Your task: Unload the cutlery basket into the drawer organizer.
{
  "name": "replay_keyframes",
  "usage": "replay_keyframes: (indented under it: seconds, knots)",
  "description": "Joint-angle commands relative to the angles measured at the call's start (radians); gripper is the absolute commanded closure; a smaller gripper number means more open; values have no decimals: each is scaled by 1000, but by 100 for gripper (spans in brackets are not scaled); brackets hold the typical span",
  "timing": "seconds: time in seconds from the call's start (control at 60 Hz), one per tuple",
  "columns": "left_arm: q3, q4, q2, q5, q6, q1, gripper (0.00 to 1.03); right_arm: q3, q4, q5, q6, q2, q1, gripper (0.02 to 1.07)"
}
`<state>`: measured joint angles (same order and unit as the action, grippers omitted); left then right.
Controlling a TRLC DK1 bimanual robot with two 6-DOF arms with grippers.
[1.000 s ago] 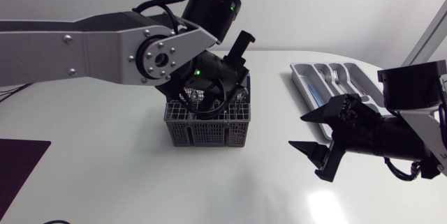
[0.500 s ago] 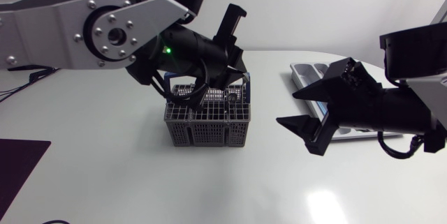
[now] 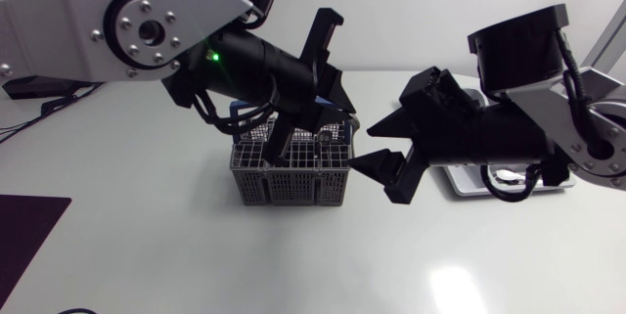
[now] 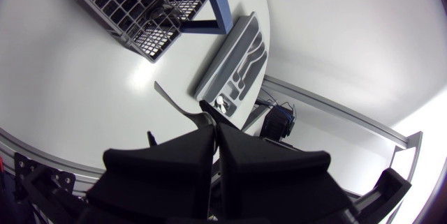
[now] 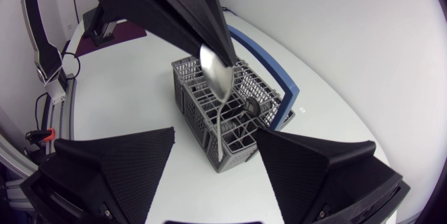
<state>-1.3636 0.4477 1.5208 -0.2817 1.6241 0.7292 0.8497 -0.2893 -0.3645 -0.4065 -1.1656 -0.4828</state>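
Note:
The grey wire cutlery basket (image 3: 289, 179) with a blue handle stands mid-table. My left gripper (image 3: 284, 130) hangs over it, shut on a metal spoon (image 5: 218, 95) pinched near its bowl, the handle pointing down toward the basket (image 5: 241, 130). In the left wrist view the spoon (image 4: 174, 102) sticks out past the closed fingertips of that gripper (image 4: 211, 118). My right gripper (image 3: 372, 148) is open just right of the basket, its fingers either side of the spoon without touching it. The grey drawer organizer (image 3: 468, 183) lies at the right, mostly hidden by my right arm.
In the left wrist view the organizer (image 4: 237, 67) holds a few pieces of cutlery, and the basket (image 4: 140, 8) has more inside. A dark mat (image 3: 24, 231) lies at the table's front left. Bare white table spreads in front of the basket.
My left gripper has risen out of the basket with the spoon. My right arm has swung left from beside the organizer to the basket's right side, still open.

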Motion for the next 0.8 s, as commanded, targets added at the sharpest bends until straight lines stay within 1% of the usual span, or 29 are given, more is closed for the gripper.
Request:
replay_keyframes:
  seconds: [0.0,0.033,0.167,0.233,0.283,0.317,0.367,0.383,0.467,0.533,0.6,0.667,0.783]
  knots:
    - [-31,6,-16,-30,51,-17,99,37,18,-14,37,-29,-7,33]
    - [-31,9,-16,-45,57,-25,99,42,24,-14,41,-36,-7,37]
    - [-31,14,-22,-80,65,-39,99,48,45,-17,51,-65,-7,58]
    - [-29,14,-28,-91,69,-44,99,48,52,-25,52,-75,-7,61]
    - [-29,14,-33,-102,72,-47,99,46,55,-28,54,-86,-7,62]
    - [-28,14,-36,-105,74,-50,99,46,59,-30,54,-89,-7,65]
    - [-28,14,-40,-109,74,-53,99,45,65,-30,58,-92,-7,67]
    - [-28,14,-40,-111,76,-54,99,43,67,-30,60,-92,-7,70]
    - [-26,14,-39,-114,76,-56,99,38,78,-30,61,-92,-7,78]
    - [-25,14,-36,-119,80,-56,99,38,78,-30,61,-92,-7,82]
    - [-25,14,-34,-119,80,-57,99,38,79,-30,61,-92,-7,91]
    - [-26,14,-34,-119,82,-57,99,38,78,-33,61,-92,-7,102]
    - [-26,13,-33,-120,85,-57,99,37,73,-39,61,-92,-7,102]
